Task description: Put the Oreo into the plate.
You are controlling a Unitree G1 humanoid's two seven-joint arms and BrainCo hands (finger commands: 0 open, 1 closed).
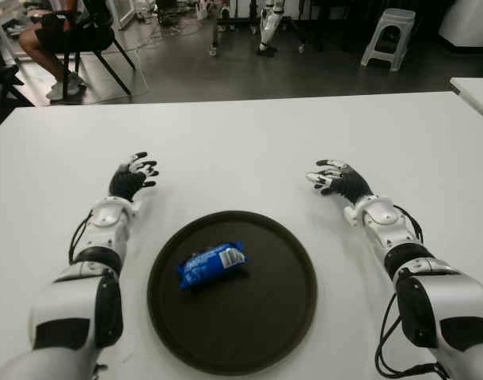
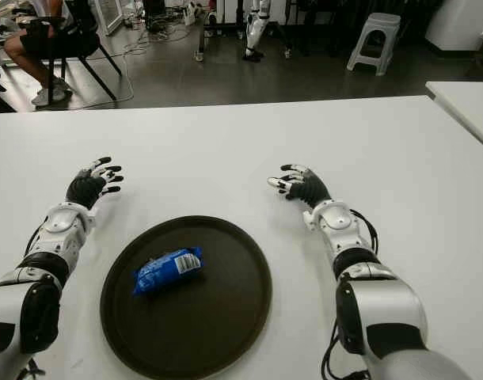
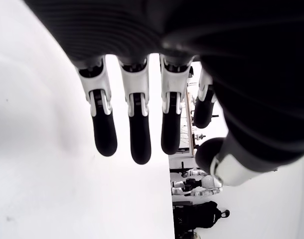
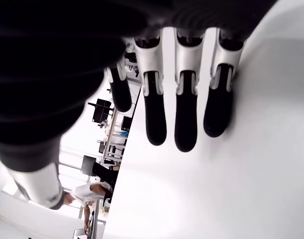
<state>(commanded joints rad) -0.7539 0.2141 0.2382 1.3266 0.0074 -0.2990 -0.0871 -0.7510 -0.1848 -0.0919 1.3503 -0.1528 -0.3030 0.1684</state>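
Eye views: white table (image 1: 249,134), far edge running across the upper part of the scene, dark floor beyond it; a second white table's corner (image 1: 475,91) shows at far right. Round dark plate (image 1: 285,317) sits near the robot at centre, raised rim all round. The Oreo (image 1: 212,264), a blue packet, lies inside the plate, left of its middle, tilted, clear of the rim; white print on the wrapper too small to read. Left hand (image 1: 132,177) shows left of and beyond the plate, right hand (image 1: 334,179) right of and beyond it, both apart from the rim, with bare tabletop between and beyond them. Far back: a seated person (image 1: 55,39) on a chair at left, a grey stool (image 1: 388,36) at right. Left wrist view: fingers (image 3: 133,124) straight, spread, holding nothing, white tabletop below. Right wrist view: fingers (image 4: 186,117) extended likewise, empty, over bare table.
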